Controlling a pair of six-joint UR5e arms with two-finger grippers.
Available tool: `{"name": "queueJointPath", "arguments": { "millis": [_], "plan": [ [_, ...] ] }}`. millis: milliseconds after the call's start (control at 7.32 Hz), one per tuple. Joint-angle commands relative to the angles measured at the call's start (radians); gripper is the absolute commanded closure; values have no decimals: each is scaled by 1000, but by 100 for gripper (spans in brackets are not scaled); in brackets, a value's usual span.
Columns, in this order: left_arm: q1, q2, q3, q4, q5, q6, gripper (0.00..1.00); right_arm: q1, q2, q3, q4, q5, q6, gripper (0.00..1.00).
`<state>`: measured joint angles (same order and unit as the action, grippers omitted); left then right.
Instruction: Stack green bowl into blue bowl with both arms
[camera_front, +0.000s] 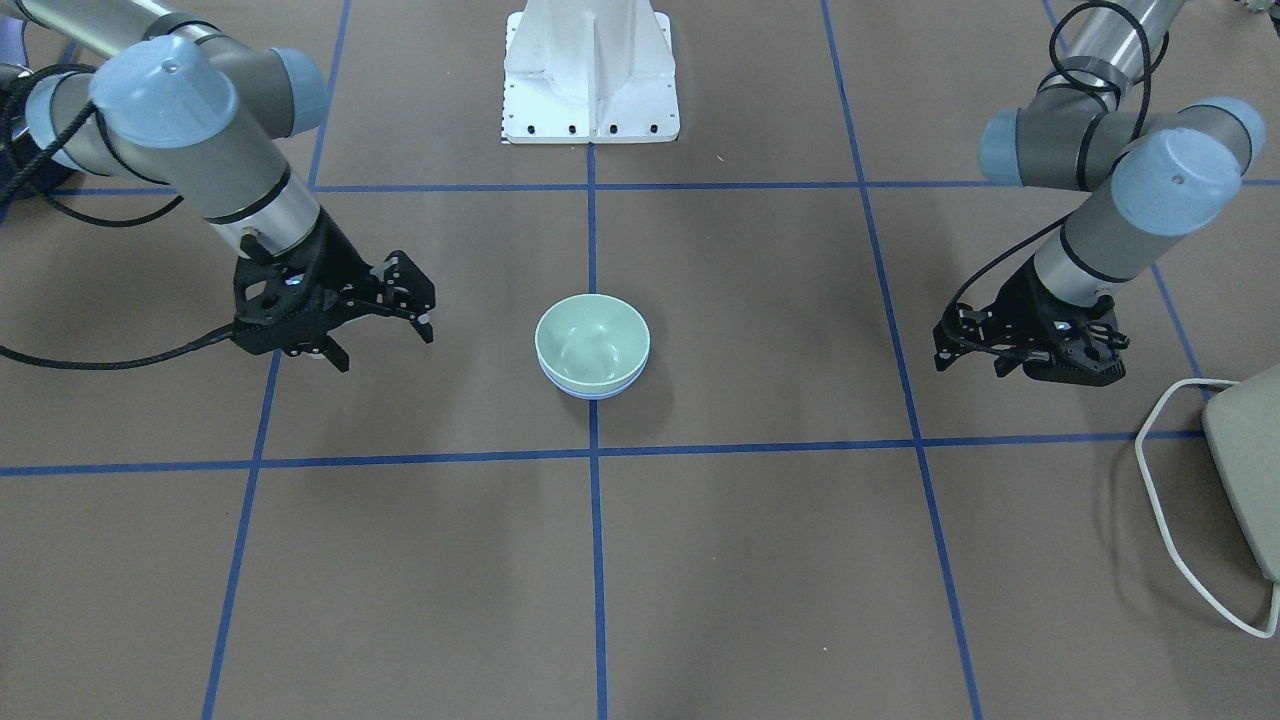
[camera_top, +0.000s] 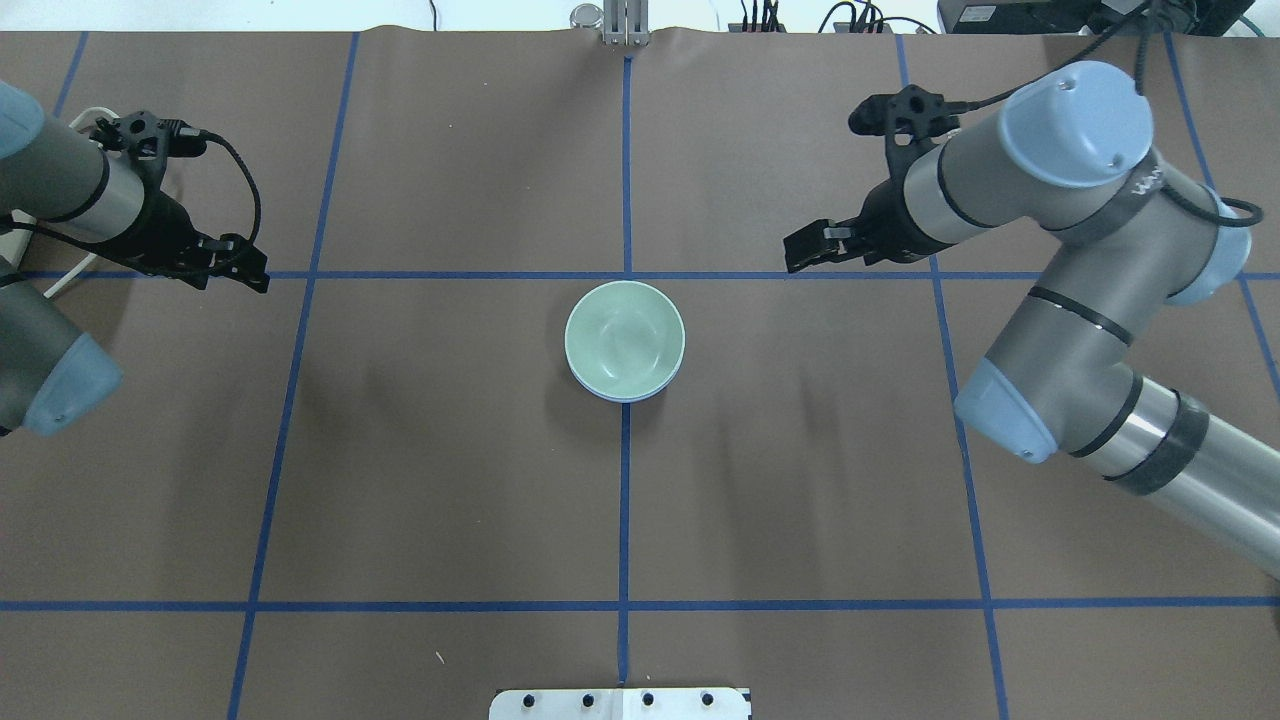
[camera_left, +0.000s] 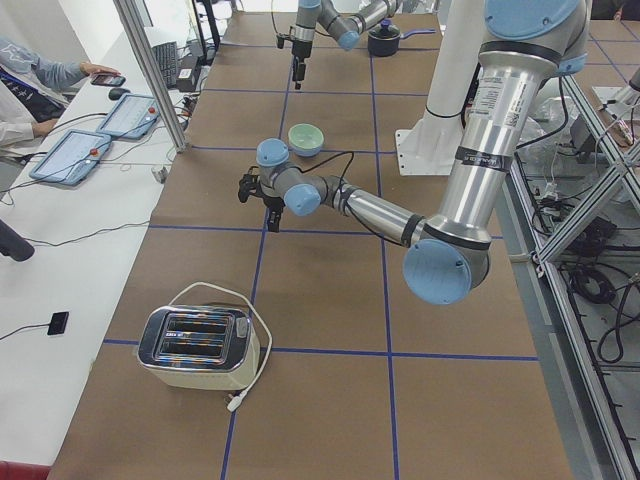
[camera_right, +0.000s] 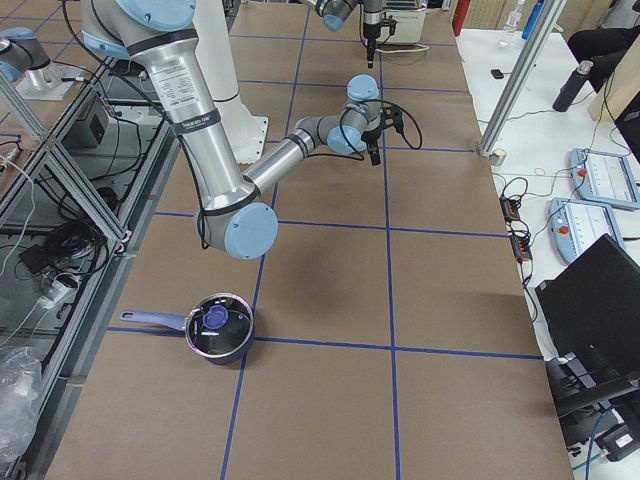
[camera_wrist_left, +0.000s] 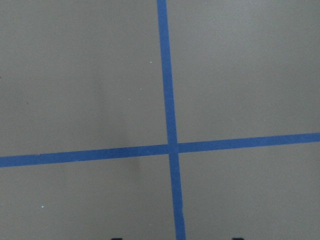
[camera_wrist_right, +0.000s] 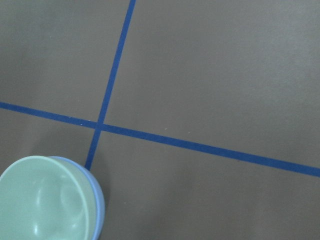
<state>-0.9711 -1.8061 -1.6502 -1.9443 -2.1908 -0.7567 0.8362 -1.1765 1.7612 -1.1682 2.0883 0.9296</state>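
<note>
We judge the stacking finished, so the main risk from here is disturbance. If either arm swung low across the brown paper-covered desk (camera_front: 760, 560), it could clip the light, smooth bowls and slide or tip them. A fresh grasp at the rim could also lift the upper bowl out again. The right arm's fingers (camera_front: 388, 335) are spread wide and hold nothing. The left arm's fingers (camera_front: 968, 355) are also parted and empty, and their tips show far apart at the bottom edge of the left wrist view. The pale mint-green round plastic bowl (camera_front: 590, 345) sits nested inside the periwinkle-blue round plastic bowl (camera_front: 592, 392). The pair lies between the two sets of fingers, well apart from both and nearer the right ones. The green bowl looks level and glossy. Only a thin blue band shows under its rim, and we cannot tell whether it is pressed fully home.
</note>
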Motion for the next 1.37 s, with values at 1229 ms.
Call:
{"name": "queueJointPath", "arguments": {
  "millis": [1229],
  "plan": [
    [-319, 266, -43, 15, -162, 365, 0, 491, -276, -66, -294, 208, -561, 0]
  ]
}}
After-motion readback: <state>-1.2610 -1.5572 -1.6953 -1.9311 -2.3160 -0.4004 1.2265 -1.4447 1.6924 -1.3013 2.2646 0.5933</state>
